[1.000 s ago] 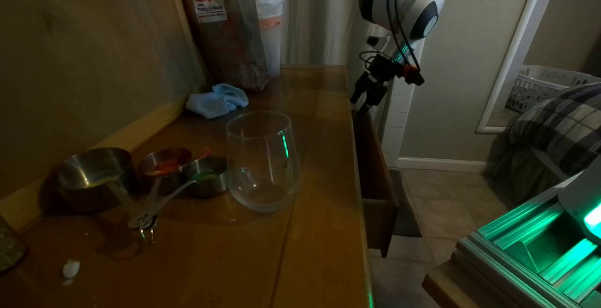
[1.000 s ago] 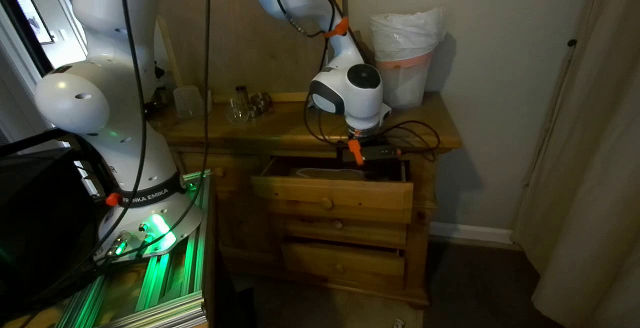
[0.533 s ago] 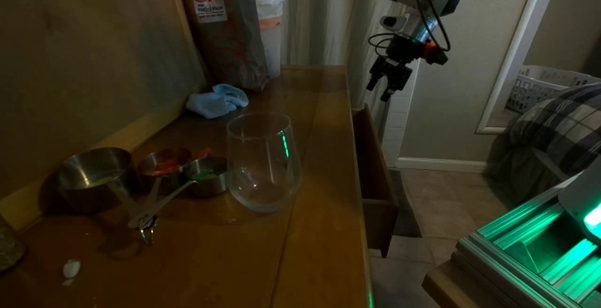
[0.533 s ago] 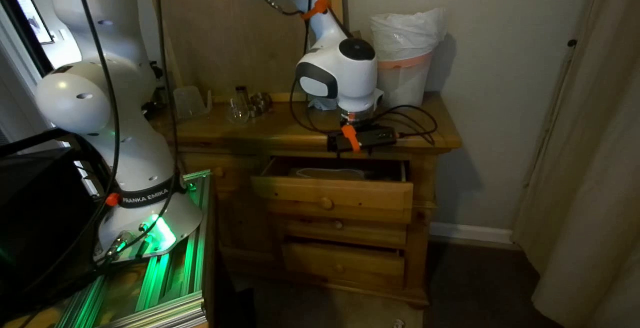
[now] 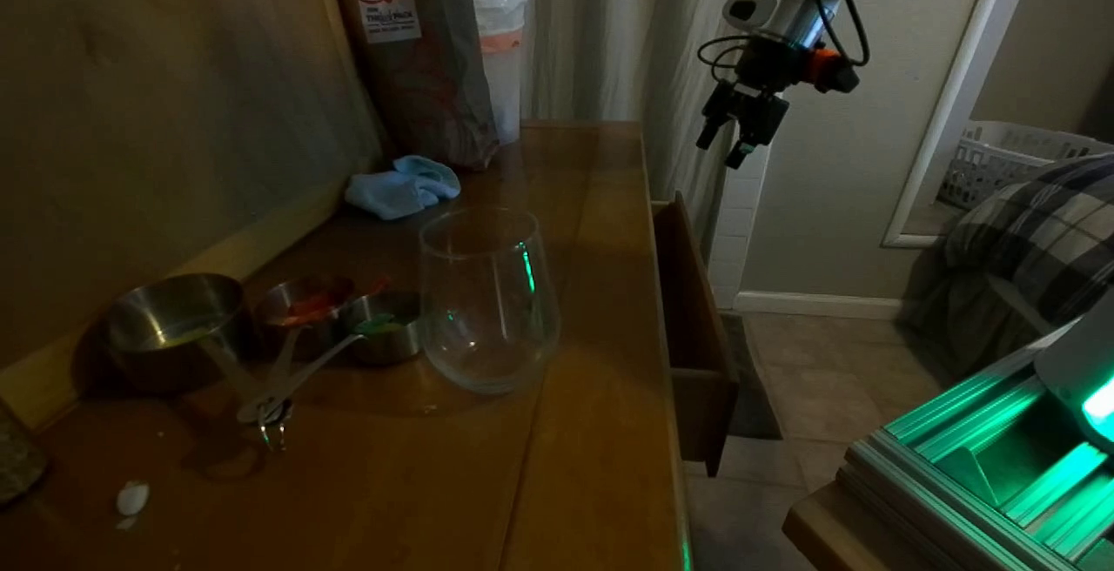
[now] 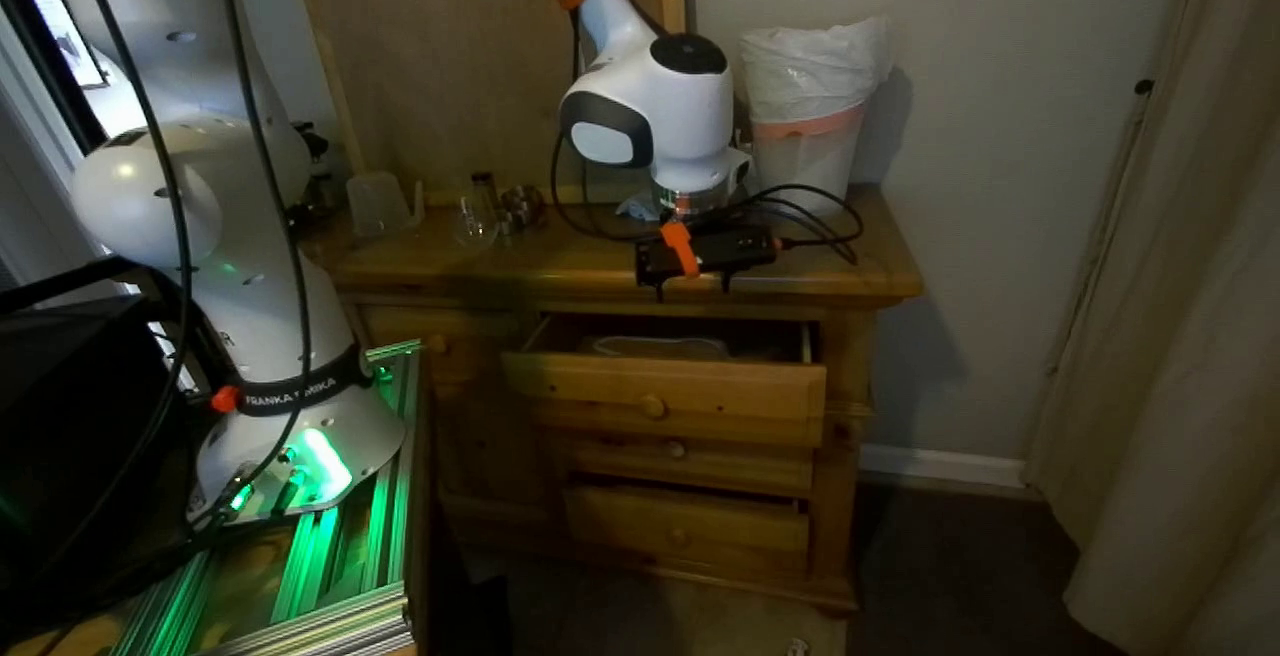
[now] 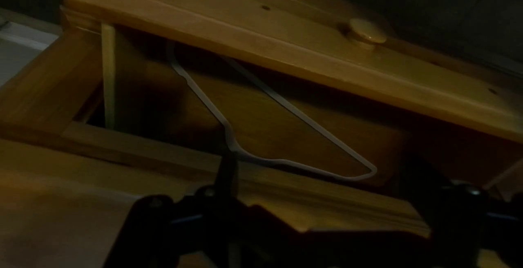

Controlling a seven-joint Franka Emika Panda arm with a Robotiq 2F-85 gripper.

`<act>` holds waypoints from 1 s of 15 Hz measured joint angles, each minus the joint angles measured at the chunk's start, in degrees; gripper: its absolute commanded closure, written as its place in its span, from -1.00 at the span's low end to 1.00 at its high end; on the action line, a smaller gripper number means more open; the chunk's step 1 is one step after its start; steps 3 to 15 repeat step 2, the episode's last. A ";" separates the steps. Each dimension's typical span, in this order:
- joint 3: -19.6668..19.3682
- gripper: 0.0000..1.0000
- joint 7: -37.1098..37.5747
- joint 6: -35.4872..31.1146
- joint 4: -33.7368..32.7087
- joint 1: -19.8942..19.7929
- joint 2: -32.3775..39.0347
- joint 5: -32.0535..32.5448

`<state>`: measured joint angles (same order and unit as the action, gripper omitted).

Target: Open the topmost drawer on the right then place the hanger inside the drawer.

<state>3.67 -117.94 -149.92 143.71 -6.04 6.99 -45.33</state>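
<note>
The top right drawer (image 6: 580, 386) of the wooden dresser is pulled open. It shows side-on in an exterior view (image 5: 703, 401) and from above in the wrist view (image 7: 286, 57). A pale hanger (image 7: 316, 126) lies inside it, one end hidden under the shadow of the drawer front. Its light outline (image 6: 660, 339) also shows in an exterior view. My gripper (image 5: 719, 155) is above the drawer, clear of it, with its fingers apart and nothing between them. It also shows dark in the wrist view (image 7: 318, 161) and above the drawer in an exterior view (image 6: 693, 291).
On the dresser top (image 5: 600, 319) stand a clear glass (image 5: 487, 319), metal measuring cups (image 5: 174, 327), a blue cloth (image 5: 396, 192) and a paper bag (image 5: 426, 66). A lined bin (image 6: 815, 151) stands at the back. A lower drawer (image 6: 640, 526) is slightly open.
My gripper has risen from low at the drawer to well above it and moved away from its far end. The drawer and the hanger in it look unmoved.
</note>
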 measured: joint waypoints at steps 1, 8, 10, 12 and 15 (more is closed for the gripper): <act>0.00 -1.00 0.00 -0.01 0.00 0.00 0.30 0.00; 0.00 -1.00 0.00 -0.01 -0.04 0.01 0.45 0.00; 0.00 -1.00 0.00 -0.01 -0.04 0.01 0.45 0.00; 0.00 -1.00 0.00 -0.01 -0.04 0.01 0.45 0.00; 0.00 -1.00 0.00 -0.01 -0.04 0.01 0.45 0.00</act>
